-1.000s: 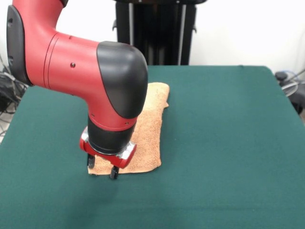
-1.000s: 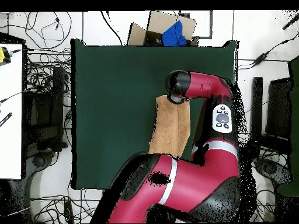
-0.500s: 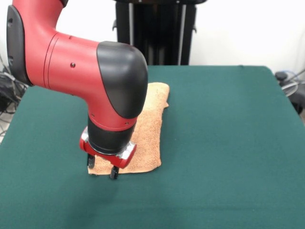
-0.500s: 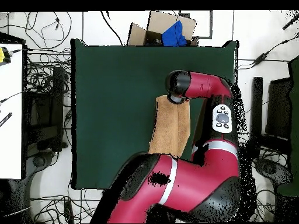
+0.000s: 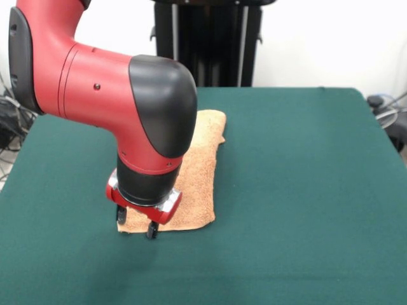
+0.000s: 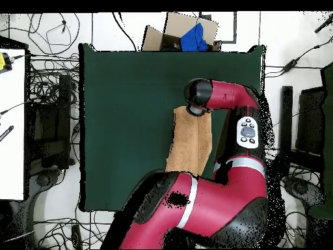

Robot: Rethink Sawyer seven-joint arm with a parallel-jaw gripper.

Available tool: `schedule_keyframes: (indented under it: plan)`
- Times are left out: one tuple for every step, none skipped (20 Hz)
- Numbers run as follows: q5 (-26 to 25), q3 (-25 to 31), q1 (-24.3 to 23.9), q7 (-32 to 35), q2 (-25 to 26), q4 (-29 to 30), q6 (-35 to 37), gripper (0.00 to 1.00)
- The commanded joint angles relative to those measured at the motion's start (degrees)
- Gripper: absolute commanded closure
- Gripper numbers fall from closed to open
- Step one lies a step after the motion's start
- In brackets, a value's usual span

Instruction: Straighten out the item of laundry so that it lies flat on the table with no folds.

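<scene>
- Orange-tan terry towel (image 5: pixel 197 175) lies on the green table (image 5: pixel 305 190) as a narrow strip, roughly mid-table and a little toward the arm's side; it looks doubled along its length, so not yet flat by my reading.
- Long axis: in the front view it runs from the far end, near the black pedestal, down to the near end under the wrist. In the overhead view (image 6: pixel 190 140) the same strip runs up-down, well inside the table edges.
- Gripper (image 5: pixel 136 223) sits at the towel's near end, at the corner on the picture's left. Two dark fingertips (image 5: pixel 152 230) show, set a little apart, one at the towel's corner and one at its near hem; whether cloth is pinched between them cannot be told.
- Key relation: nearly all of the towel lies away from the gripper, toward the far side. Bare felt lies wide on both sides of the strip.
- Judgement: unfolding likely means carrying this corner sideways across the long axis, not along it.
</scene>
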Motion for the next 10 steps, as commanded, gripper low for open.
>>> schedule_keyframes:
  plan:
    - [-4.4,3.6,-1.7,-5.4,5.7,6.0,-6.5,0.0]
    - [-4.5,3.5,-1.6,-5.4,5.6,6.0,-6.4,0.0]
    - [-4.6,3.3,-1.4,-5.3,5.3,6.1,-6.1,0.0]
    - [-4.5,3.3,-1.4,-5.5,5.1,6.1,-5.6,0.0]
    - [-4.5,3.3,-1.4,-5.7,4.9,6.2,-5.4,0.0]
    - [-4.5,3.3,-1.3,-5.9,4.8,6.1,-5.0,0.0]
    - [-4.5,3.3,-1.2,-6.3,4.5,6.0,-4.4,0.0]
    - [-4.5,3.2,-1.1,-6.4,4.3,5.9,-4.3,0.0]
    - [-4.6,3.4,-1.2,-6.5,4.0,6.0,-5.0,0.0]
    - [-4.6,3.8,-1.5,-6.5,3.8,6.3,-6.5,0.0]
